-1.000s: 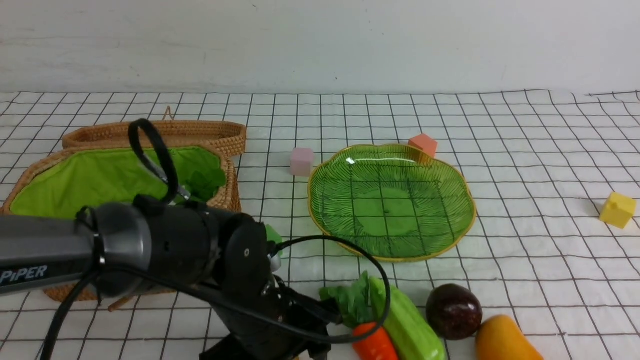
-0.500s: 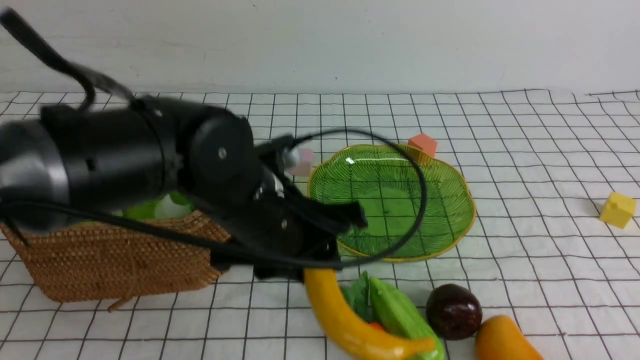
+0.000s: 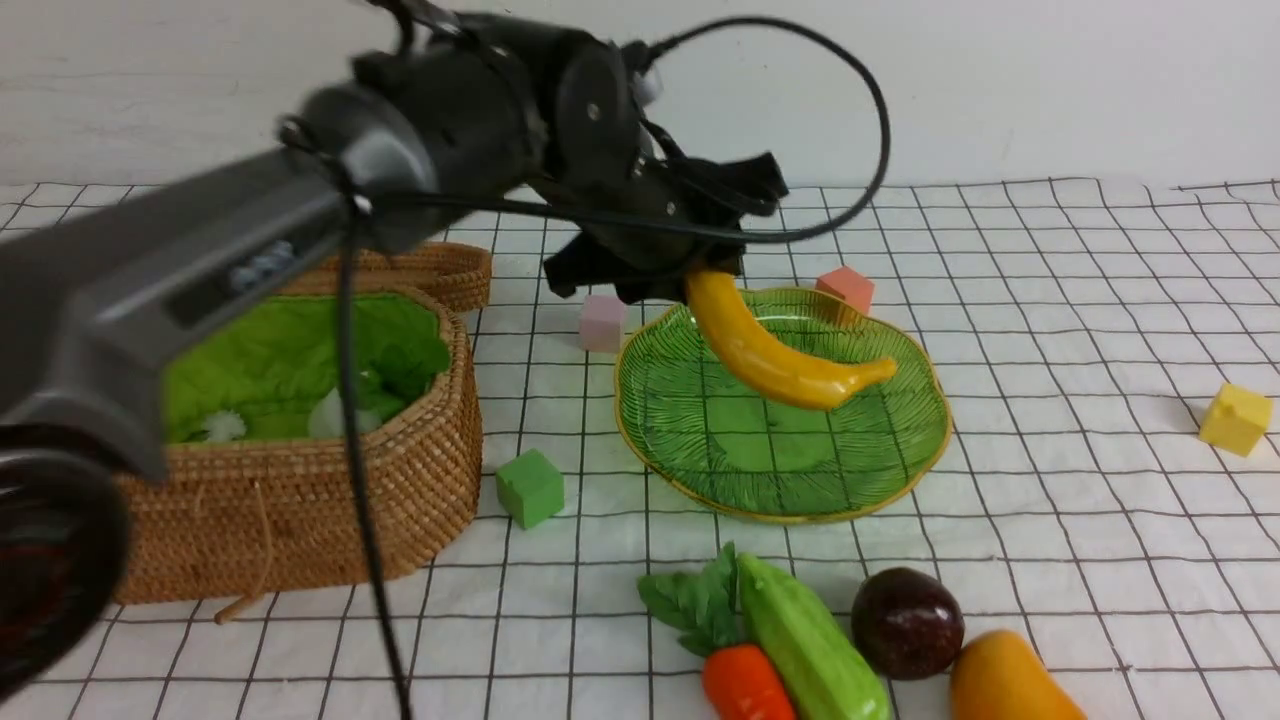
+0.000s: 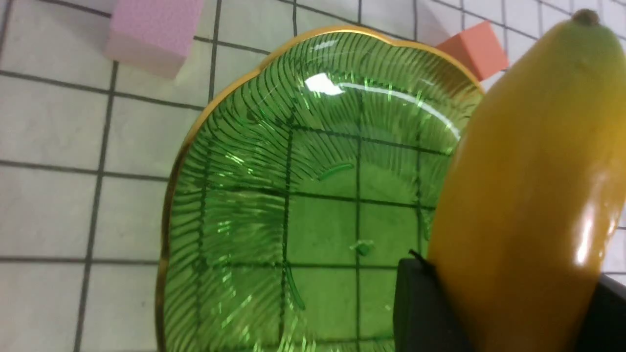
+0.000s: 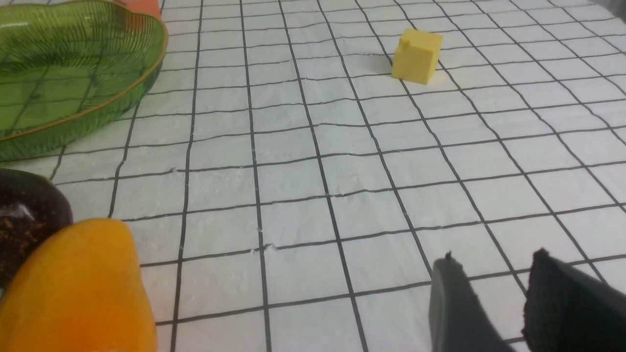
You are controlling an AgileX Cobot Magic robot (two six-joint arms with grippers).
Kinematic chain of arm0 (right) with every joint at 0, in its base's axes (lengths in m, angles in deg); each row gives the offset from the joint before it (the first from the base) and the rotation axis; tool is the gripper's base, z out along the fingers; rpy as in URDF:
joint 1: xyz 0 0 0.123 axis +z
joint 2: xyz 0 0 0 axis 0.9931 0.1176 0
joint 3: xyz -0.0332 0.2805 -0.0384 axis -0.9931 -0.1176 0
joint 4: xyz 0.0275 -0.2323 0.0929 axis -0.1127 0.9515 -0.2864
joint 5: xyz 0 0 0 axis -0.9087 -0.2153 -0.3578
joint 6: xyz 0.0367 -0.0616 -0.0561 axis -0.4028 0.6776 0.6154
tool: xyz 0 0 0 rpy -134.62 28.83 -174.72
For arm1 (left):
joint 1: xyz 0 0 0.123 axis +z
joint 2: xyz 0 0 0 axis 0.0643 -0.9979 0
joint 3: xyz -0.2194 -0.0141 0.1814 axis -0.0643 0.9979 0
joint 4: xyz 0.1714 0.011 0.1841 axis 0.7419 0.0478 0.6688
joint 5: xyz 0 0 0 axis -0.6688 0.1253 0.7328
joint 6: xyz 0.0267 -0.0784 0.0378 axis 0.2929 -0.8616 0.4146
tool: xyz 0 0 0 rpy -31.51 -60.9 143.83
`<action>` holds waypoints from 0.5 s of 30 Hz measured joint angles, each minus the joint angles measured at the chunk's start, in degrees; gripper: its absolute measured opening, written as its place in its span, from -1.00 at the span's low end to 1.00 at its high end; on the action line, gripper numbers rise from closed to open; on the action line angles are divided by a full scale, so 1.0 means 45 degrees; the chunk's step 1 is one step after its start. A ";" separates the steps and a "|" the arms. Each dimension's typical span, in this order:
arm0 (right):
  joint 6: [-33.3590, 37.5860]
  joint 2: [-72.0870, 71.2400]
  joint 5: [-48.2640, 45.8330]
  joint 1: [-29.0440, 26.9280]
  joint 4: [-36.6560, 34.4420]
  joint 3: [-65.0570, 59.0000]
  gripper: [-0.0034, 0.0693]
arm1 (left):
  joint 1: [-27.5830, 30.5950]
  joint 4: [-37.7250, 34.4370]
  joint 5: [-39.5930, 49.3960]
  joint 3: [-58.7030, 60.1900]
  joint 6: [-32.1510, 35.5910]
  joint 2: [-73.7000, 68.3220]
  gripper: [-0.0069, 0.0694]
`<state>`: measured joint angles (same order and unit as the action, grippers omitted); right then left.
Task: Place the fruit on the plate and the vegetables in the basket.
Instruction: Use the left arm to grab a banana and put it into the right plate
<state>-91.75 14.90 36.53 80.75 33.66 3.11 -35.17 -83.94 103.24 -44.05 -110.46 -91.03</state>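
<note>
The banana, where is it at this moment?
Front view: the banana hangs from the left gripper over the green plate, just right of centre, near the orange cube.

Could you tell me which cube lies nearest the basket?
The green cube, beside the basket; the pink cube, orange cube and yellow cube sit farther right.

Blurred lettering on the left arm [image 3: 262, 266] cannot be read.

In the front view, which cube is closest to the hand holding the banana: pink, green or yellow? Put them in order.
1. Pink cube, nearest the left gripper with the banana, by the plate's far left rim.
2. Green cube, closer to the camera, beside the basket.
3. Yellow cube, far off on the right.
</note>
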 joint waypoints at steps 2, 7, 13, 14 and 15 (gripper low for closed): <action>0.0000 0.0000 0.0000 0.0000 0.0000 0.0000 -0.24 | 0.0000 0.0000 0.0291 -0.0986 0.0011 -0.1200 0.11; 0.0000 0.0000 0.0000 0.0000 0.0000 0.0000 -0.24 | 0.0000 0.0000 0.1651 -0.2514 0.0011 -0.2699 0.48; 0.0000 0.0000 0.0000 0.0000 0.0000 0.0000 -0.24 | 0.0000 0.0000 0.3799 -0.3525 0.0545 -0.2378 0.70; 0.0000 0.0000 0.0000 0.0000 0.0000 0.0000 -0.24 | 0.0000 -0.0061 0.4712 -0.3644 0.0926 -0.1933 0.71; 0.0000 0.0000 0.0000 0.0000 0.0000 0.0000 -0.24 | 0.0000 -0.0162 0.5373 -0.3640 0.1270 -0.1556 0.71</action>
<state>-91.75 14.90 36.53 80.75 33.66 3.11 -35.17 -84.67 127.42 -60.44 -104.74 -98.03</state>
